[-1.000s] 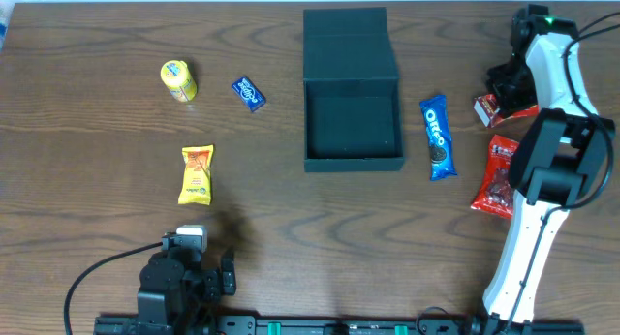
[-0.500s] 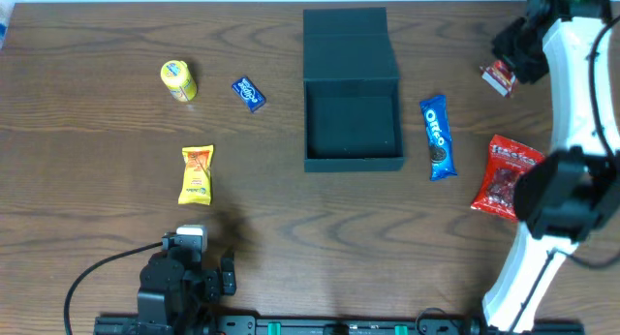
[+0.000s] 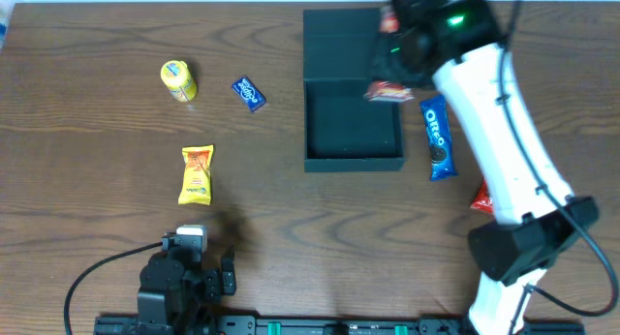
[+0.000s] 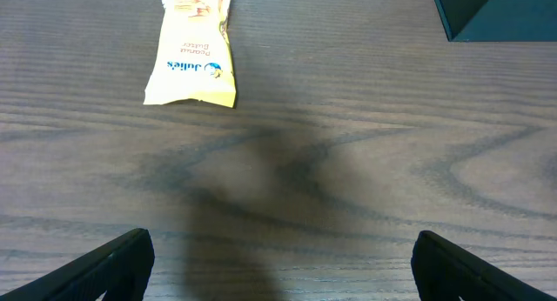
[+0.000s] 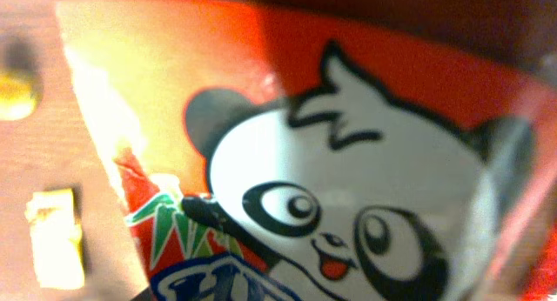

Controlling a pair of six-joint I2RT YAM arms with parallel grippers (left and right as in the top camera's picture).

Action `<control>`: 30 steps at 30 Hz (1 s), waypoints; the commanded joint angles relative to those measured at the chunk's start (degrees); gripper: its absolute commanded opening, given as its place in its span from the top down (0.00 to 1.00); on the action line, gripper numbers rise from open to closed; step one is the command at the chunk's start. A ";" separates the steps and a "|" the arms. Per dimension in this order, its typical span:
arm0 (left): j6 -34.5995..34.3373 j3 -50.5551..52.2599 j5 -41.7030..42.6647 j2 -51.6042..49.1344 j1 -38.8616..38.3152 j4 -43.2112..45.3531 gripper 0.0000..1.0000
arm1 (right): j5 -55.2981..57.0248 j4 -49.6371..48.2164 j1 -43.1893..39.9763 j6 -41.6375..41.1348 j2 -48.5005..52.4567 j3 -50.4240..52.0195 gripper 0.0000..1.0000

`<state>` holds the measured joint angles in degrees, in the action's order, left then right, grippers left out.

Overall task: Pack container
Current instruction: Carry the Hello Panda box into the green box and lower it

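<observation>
The dark teal container (image 3: 354, 162) stands open at the table's middle, its flap lid (image 3: 339, 45) laid back behind it. My right gripper (image 3: 395, 69) is shut on a red snack packet with a panda face (image 3: 387, 90) and holds it over the container's back right corner. That packet (image 5: 348, 188) fills the right wrist view and hides the fingers. My left gripper (image 3: 225, 275) rests open and empty at the front left; its fingertips (image 4: 113, 266) show wide apart over bare wood.
A blue Oreo packet (image 3: 438, 137) lies right of the container, with a red packet (image 3: 480, 197) partly hidden under my right arm. At the left are a yellow tin (image 3: 178, 80), a small blue packet (image 3: 249, 93) and a yellow biscuit packet (image 3: 197, 174), which also shows in the left wrist view (image 4: 193, 53).
My right arm has lifted the red panda packet from the far right and swung it left, to above the container's back right corner. The left arm has not moved.
</observation>
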<state>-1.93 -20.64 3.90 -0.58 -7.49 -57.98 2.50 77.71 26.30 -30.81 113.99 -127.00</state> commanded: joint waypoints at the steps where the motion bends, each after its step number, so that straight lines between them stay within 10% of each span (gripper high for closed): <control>1: -0.63 1.73 -0.50 0.37 0.35 -1.36 0.05 | 0.00 -0.92 4.22 1.09 -0.24 -0.44 0.76; 30: -0.63 1.73 -0.50 0.37 0.35 -1.36 0.05 | -6.43 -9.03 4.50 -3.85 19.41 -0.44 0.79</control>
<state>-1.93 -20.64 3.90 -0.58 -7.49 -57.95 -3.11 68.58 30.76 -33.58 132.27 -126.98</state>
